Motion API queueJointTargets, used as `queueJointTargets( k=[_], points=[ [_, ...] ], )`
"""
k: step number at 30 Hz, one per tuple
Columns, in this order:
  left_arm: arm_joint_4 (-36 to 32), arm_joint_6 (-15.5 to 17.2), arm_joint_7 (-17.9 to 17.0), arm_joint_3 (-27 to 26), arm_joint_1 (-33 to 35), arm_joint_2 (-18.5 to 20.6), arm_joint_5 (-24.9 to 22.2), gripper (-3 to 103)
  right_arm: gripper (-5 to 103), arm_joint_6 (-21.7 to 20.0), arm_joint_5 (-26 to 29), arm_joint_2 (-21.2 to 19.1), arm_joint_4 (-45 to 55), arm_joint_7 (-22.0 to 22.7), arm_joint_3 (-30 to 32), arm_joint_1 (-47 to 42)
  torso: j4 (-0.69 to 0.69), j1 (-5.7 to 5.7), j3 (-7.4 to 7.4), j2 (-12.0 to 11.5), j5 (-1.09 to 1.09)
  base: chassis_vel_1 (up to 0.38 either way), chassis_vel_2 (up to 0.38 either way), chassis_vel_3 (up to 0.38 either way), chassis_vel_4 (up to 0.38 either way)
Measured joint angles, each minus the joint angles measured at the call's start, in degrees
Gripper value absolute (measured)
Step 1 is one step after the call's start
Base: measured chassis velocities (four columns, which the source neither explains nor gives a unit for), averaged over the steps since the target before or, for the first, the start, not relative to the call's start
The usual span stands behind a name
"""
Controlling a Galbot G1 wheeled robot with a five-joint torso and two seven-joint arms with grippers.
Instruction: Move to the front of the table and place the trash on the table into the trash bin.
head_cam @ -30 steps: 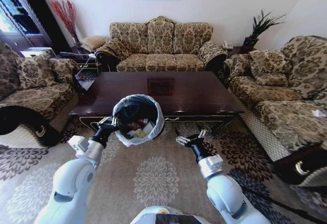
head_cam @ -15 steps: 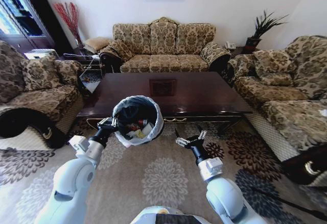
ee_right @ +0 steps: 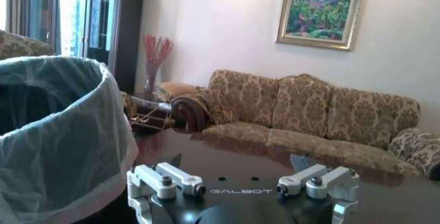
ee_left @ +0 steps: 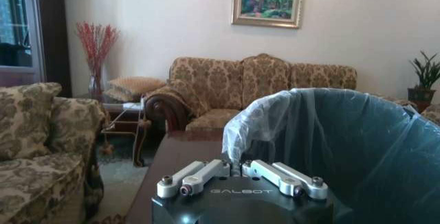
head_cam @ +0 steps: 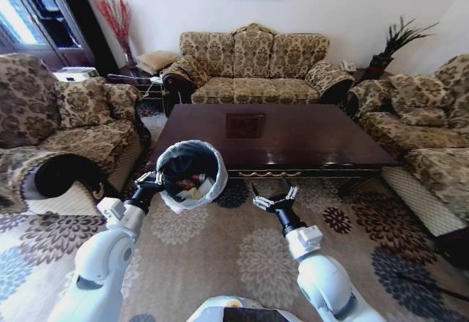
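- A sitting room: patterned sofas on three sides, a floral carpet [head_cam: 220, 241] underfoot, a framed painting [ee_left: 267, 1] on the pale wall behind.
- The desk [head_cam: 293, 135], a glossy dark-brown coffee table with gold trim along its near edge, stands in the middle, just ahead of both arms.
- The trash bin [head_cam: 189, 174], round and black with a whitish plastic liner folded over its rim, is held up off the carpet in front of the desk's near left corner.
- Inside the bin lies the trash [head_cam: 192, 185]: a heap of white and red scraps; the single pieces cannot be told apart.
- The left arm reaches forward and slightly inward from the lower left of the head view, its white forearm ending in a black wrist at the bin's left rim.
- The left pincer [head_cam: 152, 183] is clamped on that rim; in the left wrist view its finger links [ee_left: 242, 175] sit drawn together right against the liner's edge, the bin's bagged wall rising straight beyond them.
- The right arm stretches forward from the lower right, over the carpet.
- The right pincer [head_cam: 272, 195] hangs with its fingers spread apart and nothing between them, near the bin's right side but not touching it, short of the desk's front edge.
- From the right wrist view the bin's liner bulges just beside that pincer, with the desk's dark top beyond.
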Motion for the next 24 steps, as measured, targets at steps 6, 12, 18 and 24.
queueJointTargets(
  k=[6, 12, 18, 24],
  points=[
    [-0.01, -0.01, 0.08, 0.07, 0.01, -0.08, 0.05, 3, 100, 0.01, 0.04, -0.05, -0.03, 0.09, 0.06, 0.00, -0.09, -0.04, -0.01, 0.01, 0.13, 0.030, 0.017, -0.012, -0.013],
    [-0.01, -0.01, 0.20, 0.13, 0.00, -0.09, 0.02, 3, 100, 0.01, 0.04, -0.07, -0.06, 0.11, 0.09, 0.02, -0.05, -0.01, 0.00, 0.01, 0.07, -0.067, -0.055, 0.023, 0.023],
    [-0.01, -0.01, 0.11, 0.09, -0.01, -0.07, 0.02, 3, 100, 0.01, 0.05, -0.05, -0.06, 0.12, 0.06, 0.03, -0.03, -0.01, -0.01, 0.01, 0.02, 0.000, 0.000, 0.000, 0.000],
    [-0.01, -0.01, 0.14, 0.13, -0.03, -0.06, -0.04, 3, 100, 0.01, 0.07, -0.06, -0.06, 0.13, 0.06, 0.02, -0.07, -0.01, 0.00, 0.01, 0.05, 0.000, 0.000, 0.000, 0.000]
  ],
)
